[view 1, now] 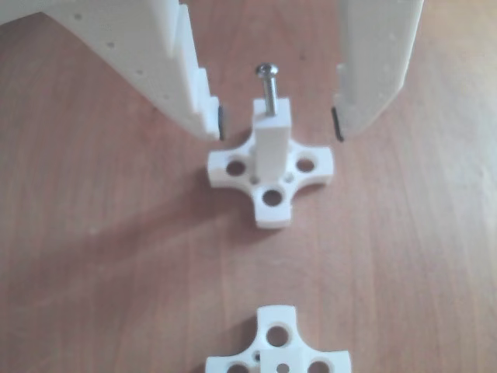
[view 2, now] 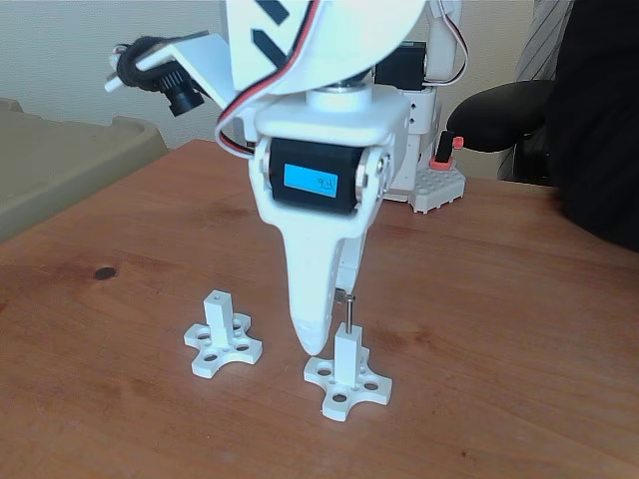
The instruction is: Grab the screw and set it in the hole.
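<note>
Upper centre of the other view: screw [view 1: 267, 87] stands upright in the hole of the white post [view 1: 272, 144], head proud, so it looks seated. Gripper [view 1: 279, 124] part open, fingers either side, touching nothing. Spare post [view 2: 222, 332] lower left in the fixed view.

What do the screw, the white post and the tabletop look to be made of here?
The screw: likely metal, grey shaft and a rounded head that catches the light. The white post: matte, opaque white plastic with crisp edges, possibly printed. The tabletop: reddish-brown with a wood-grain pattern; solid wood or laminate cannot be told.
</note>
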`<state>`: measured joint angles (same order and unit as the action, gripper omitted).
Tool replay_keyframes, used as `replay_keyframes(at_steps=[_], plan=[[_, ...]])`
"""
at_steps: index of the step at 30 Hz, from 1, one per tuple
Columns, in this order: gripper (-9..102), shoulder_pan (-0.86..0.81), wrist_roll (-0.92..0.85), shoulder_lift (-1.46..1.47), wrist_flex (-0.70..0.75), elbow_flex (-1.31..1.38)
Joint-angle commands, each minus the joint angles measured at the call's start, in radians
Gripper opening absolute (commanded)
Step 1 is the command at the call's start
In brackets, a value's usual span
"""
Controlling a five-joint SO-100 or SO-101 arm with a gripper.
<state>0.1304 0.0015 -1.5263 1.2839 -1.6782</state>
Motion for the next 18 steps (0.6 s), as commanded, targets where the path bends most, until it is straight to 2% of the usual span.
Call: replay_keyframes(at_steps=[1, 14, 18], plan=[[22, -0.008, -0.011, -0.055, 0.011, 0.081], [24, -0.083, -0.040, -0.186, 0.066, 0.098], [19, -0.095, -0.044, -0.256, 0.072, 0.067]])
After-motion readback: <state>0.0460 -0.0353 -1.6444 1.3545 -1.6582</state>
